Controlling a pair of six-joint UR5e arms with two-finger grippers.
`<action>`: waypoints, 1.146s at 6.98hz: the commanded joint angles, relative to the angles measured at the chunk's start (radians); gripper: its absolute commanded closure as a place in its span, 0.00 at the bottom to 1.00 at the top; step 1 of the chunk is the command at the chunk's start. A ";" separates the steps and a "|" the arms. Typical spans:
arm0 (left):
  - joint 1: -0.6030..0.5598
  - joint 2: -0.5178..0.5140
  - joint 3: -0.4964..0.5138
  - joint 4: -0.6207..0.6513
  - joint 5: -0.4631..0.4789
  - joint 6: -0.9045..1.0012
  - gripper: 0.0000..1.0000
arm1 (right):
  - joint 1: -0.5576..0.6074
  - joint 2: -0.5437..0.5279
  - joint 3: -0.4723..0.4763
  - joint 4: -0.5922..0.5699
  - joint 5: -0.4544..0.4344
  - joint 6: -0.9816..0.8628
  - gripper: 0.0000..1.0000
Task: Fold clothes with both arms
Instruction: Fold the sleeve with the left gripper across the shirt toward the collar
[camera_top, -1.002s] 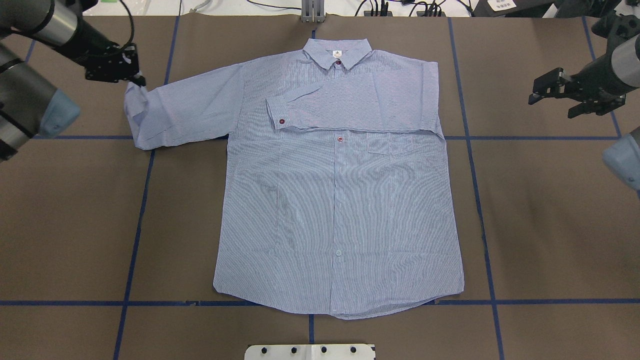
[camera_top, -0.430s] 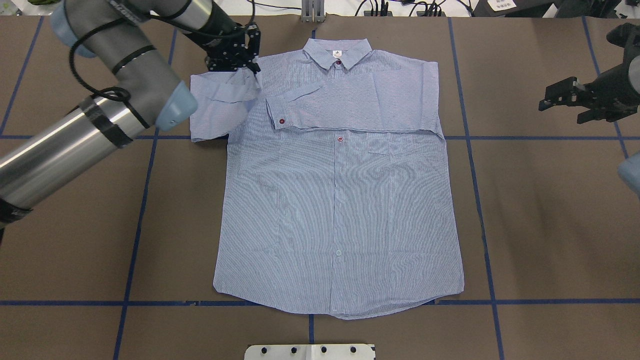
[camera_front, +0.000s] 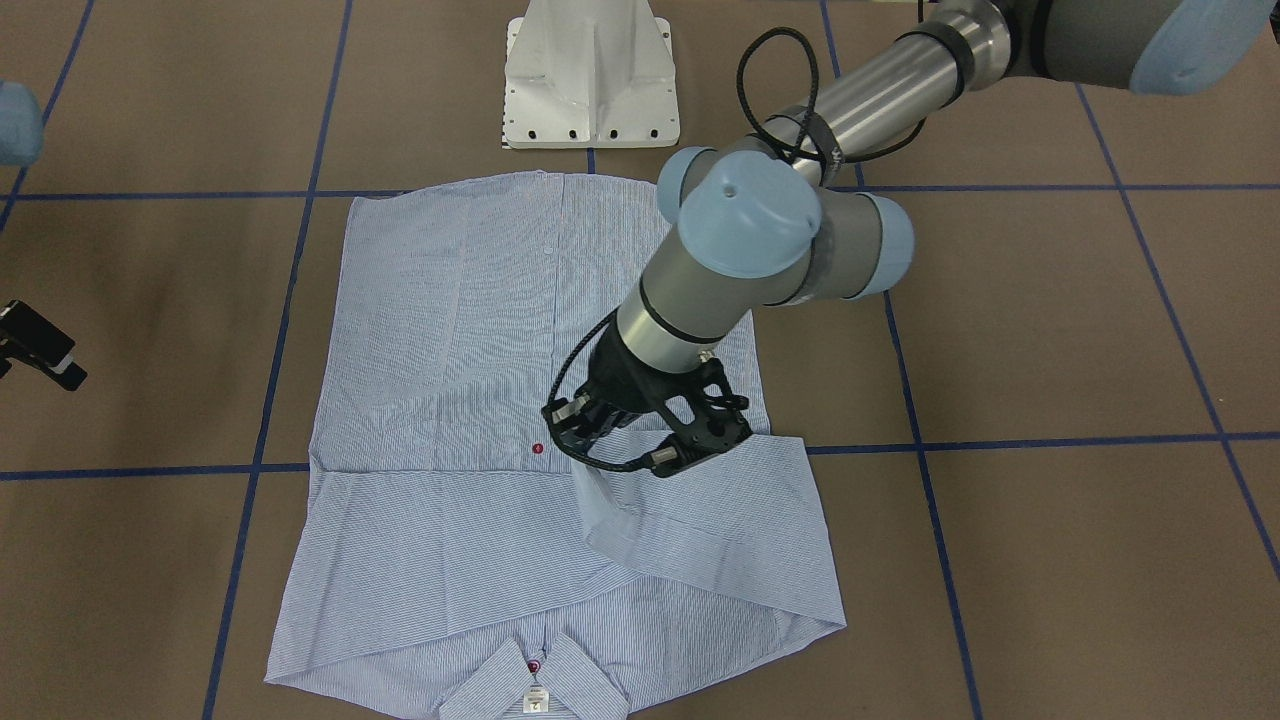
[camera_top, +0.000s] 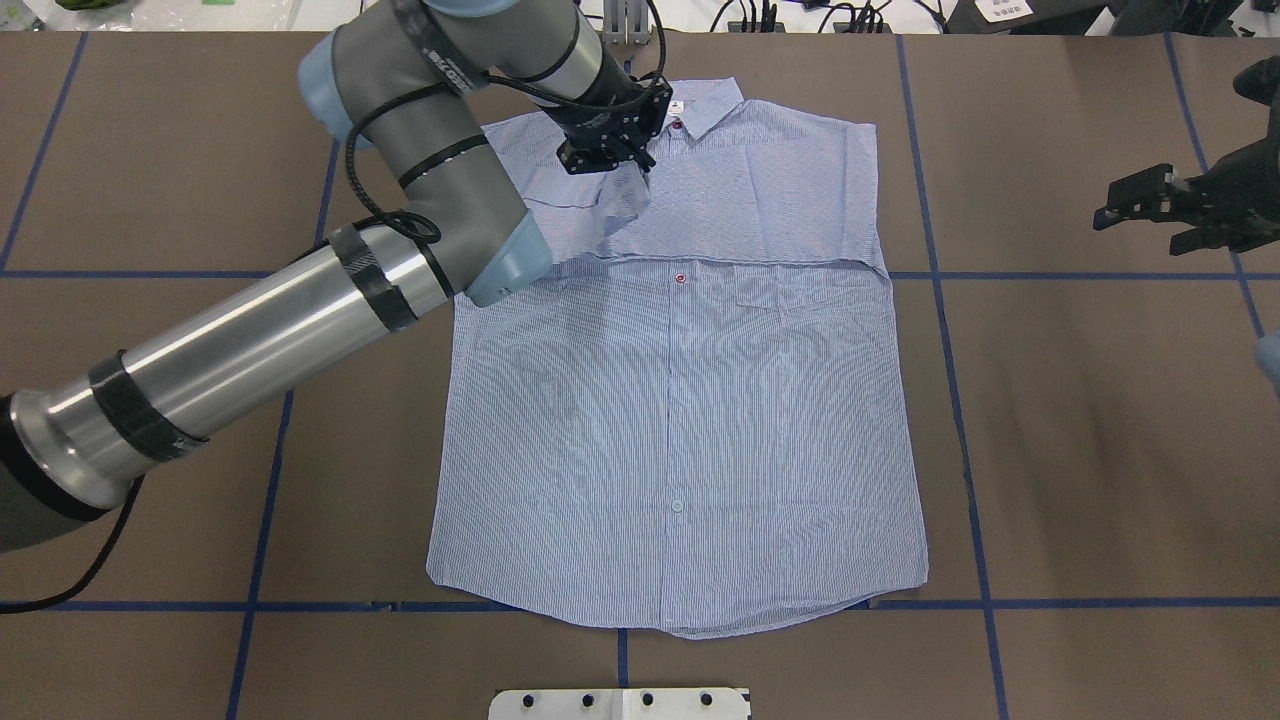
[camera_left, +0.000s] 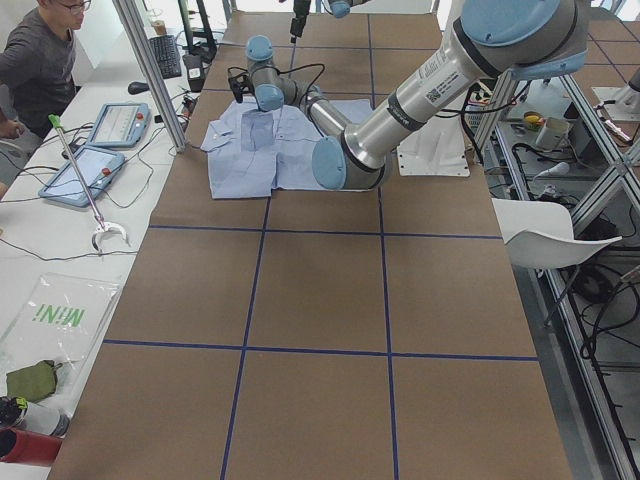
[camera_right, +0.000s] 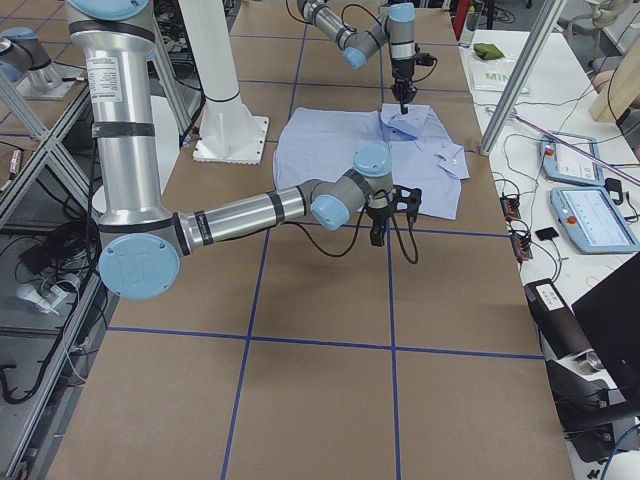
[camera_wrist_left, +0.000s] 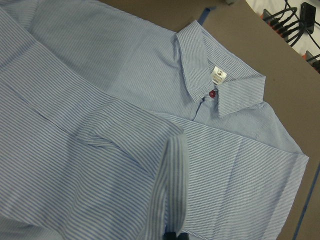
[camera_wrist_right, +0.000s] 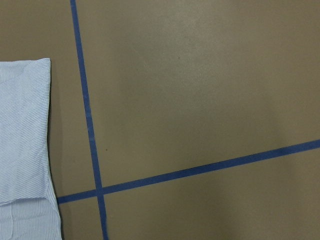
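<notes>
The clothes are one light-blue striped shirt (camera_top: 680, 400) lying flat, front up, collar (camera_top: 690, 105) at the far edge. One sleeve (camera_top: 760, 215) lies folded across the chest. My left gripper (camera_top: 622, 163) is shut on the cuff of the other sleeve (camera_front: 700, 520) and holds it just above the chest, beside the collar. In the left wrist view the pinched cuff (camera_wrist_left: 170, 185) hangs in front of the collar (camera_wrist_left: 200, 80) and white label (camera_wrist_left: 218, 76). My right gripper (camera_top: 1150, 212) hovers open over bare table, well off the shirt's side. It also shows in the front-facing view (camera_front: 35, 345).
The white pedestal base (camera_front: 590, 80) stands past the shirt's hem. Blue tape lines (camera_top: 960, 420) grid the brown table (camera_top: 1100, 450). The right wrist view shows the shirt's edge (camera_wrist_right: 25, 140) and bare table. A person (camera_left: 40, 60) sits at a side bench with tablets (camera_left: 85, 170).
My left arm has swept right, carrying the outstretched sleeve from the table's left side over onto the chest by the collar. The right gripper has drifted slightly outward.
</notes>
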 joint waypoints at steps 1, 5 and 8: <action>0.048 -0.061 0.070 -0.057 0.049 -0.058 1.00 | 0.000 -0.005 0.002 0.007 -0.002 0.000 0.00; 0.157 -0.119 0.137 -0.081 0.159 -0.060 1.00 | 0.000 -0.005 0.005 0.007 -0.003 0.003 0.00; 0.179 -0.131 0.164 -0.099 0.202 -0.062 0.87 | 0.000 -0.004 0.006 0.007 -0.003 0.003 0.00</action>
